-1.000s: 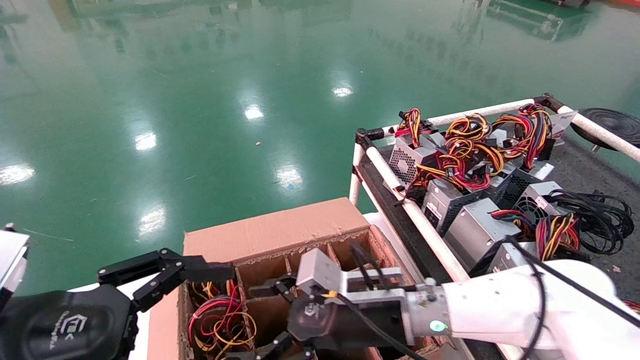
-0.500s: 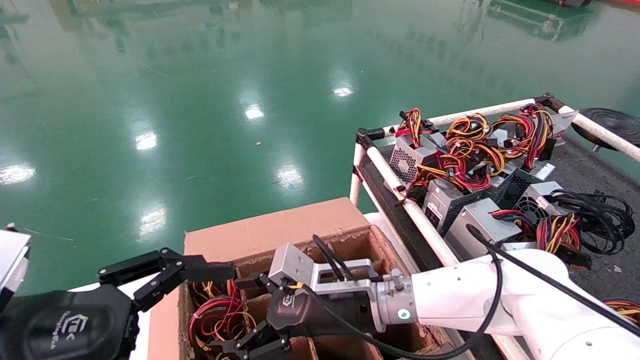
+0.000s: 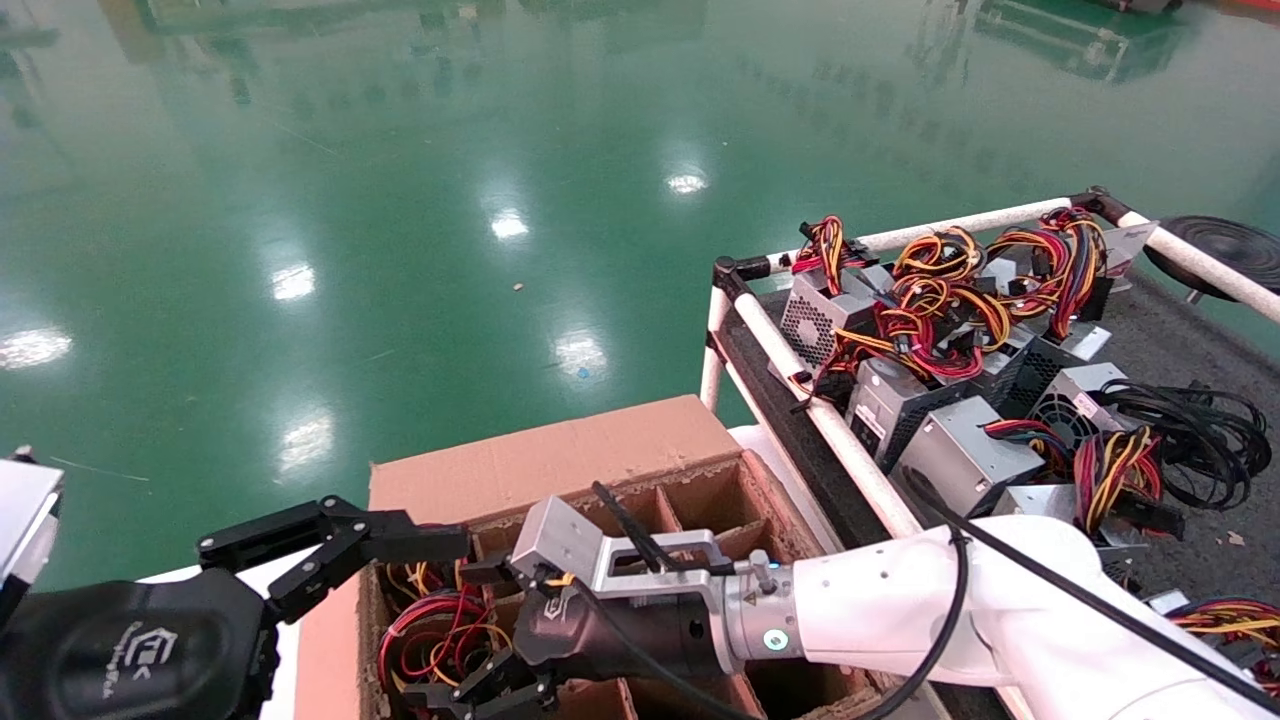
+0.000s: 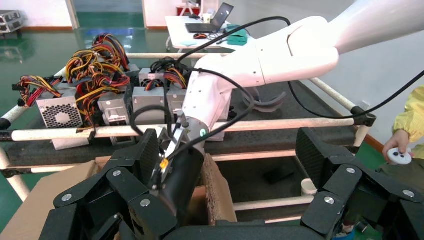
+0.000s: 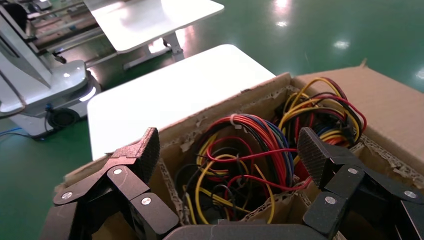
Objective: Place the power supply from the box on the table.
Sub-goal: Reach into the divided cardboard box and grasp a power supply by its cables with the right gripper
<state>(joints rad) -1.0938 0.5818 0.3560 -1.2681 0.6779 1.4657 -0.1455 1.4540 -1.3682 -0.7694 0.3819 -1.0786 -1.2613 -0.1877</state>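
The power supply [image 5: 245,175] we are after sits down in a cell at the near left corner of the box [image 3: 560,455], at about seven o'clock in the head view, and only its coil of red, yellow, black and blue wires shows above the cardboard divider; its metal body is hidden from us. Our right gripper [image 5: 230,160] hangs right over that cell with its fingers [image 5: 137,160] spread wide, one on each side of the wire coil and holding nothing; whether they touch the cardboard we cannot tell. The right arm [image 3: 900,610] reaches across the box from four o'clock, covering the near cells, while the cells at the far side of the box show bare cardboard. Our left gripper [image 3: 335,545] is parked at eight o'clock, just beside the box's left wall, its fingers also apart and holding nothing. Beyond the box at two o'clock stands the counter [image 3: 1180,340], dark grey inside its white tube rail [image 3: 830,430], and a cluster of other power supplies [image 3: 950,340] with tangled wires lies on it, with a bundle of black cables [image 3: 1190,440] next to them.
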